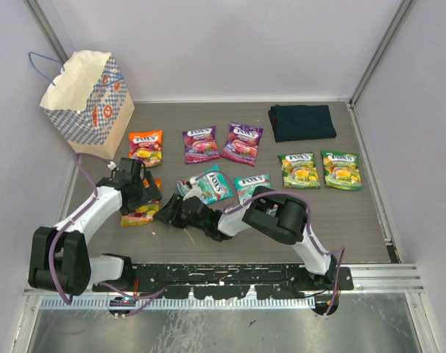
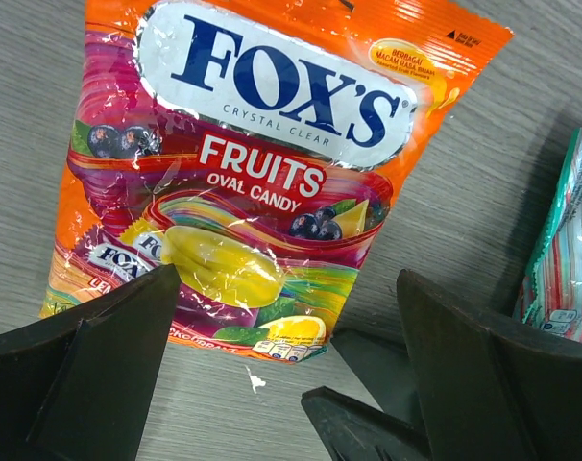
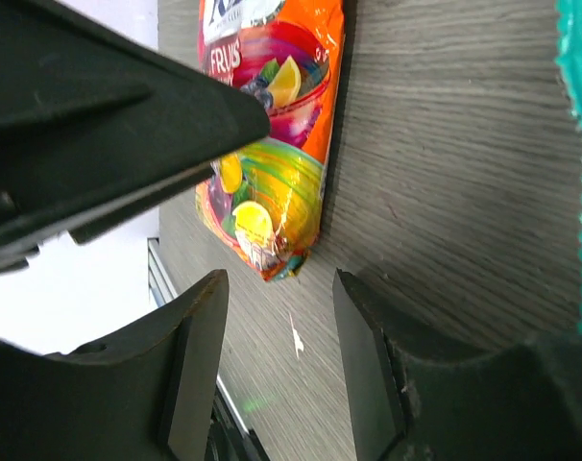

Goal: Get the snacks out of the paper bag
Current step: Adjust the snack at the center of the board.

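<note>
The paper bag [image 1: 87, 95] stands at the back left, mouth open. Seven packets lie flat outside it: orange [image 1: 146, 145], two purple [image 1: 200, 144] [image 1: 242, 143], two green [image 1: 299, 169] [image 1: 341, 169], two teal [image 1: 208, 184] [image 1: 251, 186]. A second orange packet [image 1: 138, 212] lies at the front left, also in the left wrist view [image 2: 253, 173] and the right wrist view [image 3: 272, 182]. My left gripper [image 1: 146, 193] [image 2: 291, 384] is open and empty, low over that packet's near end. My right gripper [image 1: 168, 213] [image 3: 279, 355] is open and empty just right of it, pointing left.
A dark navy folded cloth [image 1: 302, 122] lies at the back right. Grey walls close in the left, back and right. A teal packet's edge [image 2: 569, 250] lies close on the right of my left gripper. A small white scrap [image 2: 255, 381] lies on the table by the packet.
</note>
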Controlling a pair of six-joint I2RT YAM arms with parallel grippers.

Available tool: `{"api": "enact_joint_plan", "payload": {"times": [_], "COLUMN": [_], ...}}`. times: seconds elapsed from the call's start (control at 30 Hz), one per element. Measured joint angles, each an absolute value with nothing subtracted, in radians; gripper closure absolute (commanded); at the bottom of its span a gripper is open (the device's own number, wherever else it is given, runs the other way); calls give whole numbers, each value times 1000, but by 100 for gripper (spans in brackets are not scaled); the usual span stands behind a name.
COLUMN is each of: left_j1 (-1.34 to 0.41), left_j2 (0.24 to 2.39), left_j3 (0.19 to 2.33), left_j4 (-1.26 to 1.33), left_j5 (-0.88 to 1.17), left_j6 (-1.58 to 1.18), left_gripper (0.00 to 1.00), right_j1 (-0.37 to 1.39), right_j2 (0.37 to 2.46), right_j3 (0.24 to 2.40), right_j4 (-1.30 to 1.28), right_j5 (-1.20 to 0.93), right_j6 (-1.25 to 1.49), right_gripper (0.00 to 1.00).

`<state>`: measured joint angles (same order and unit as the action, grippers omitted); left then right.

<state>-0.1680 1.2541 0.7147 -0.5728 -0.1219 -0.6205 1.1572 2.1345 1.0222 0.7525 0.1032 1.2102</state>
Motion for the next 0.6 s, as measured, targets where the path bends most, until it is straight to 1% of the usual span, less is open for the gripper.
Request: {"api": "enact_joint_plan", "payload": {"times": [0.13, 0.27, 0.43, 0.5, 0.6], "left_j1": [-168, -168, -168, -168, -168], "left_j2": [1254, 1255, 1255, 1256, 1259], "left_j3": [708, 708, 708, 707, 703], "left_j4": [-573, -572, -572, -570, -561], "left_j5": [-118, -115, -114, -114, -111], "left_j6": [-620, -620, -620, -620, -620], "left_gripper": [2, 2, 2, 2, 2], "right_j1": [1156, 1156, 1155, 1155, 1155], "right_j2": [2158, 2160, 2168, 2181, 2201], "right_j3": [1058, 1062, 1068, 1080, 1100], "right_j4": [743, 728, 717, 719, 728], "right_j5": [129, 147, 154, 152, 151], "right_j6": [1236, 1256, 1266, 1267, 1271], "right_gripper": [50, 58, 63, 63, 67]}}
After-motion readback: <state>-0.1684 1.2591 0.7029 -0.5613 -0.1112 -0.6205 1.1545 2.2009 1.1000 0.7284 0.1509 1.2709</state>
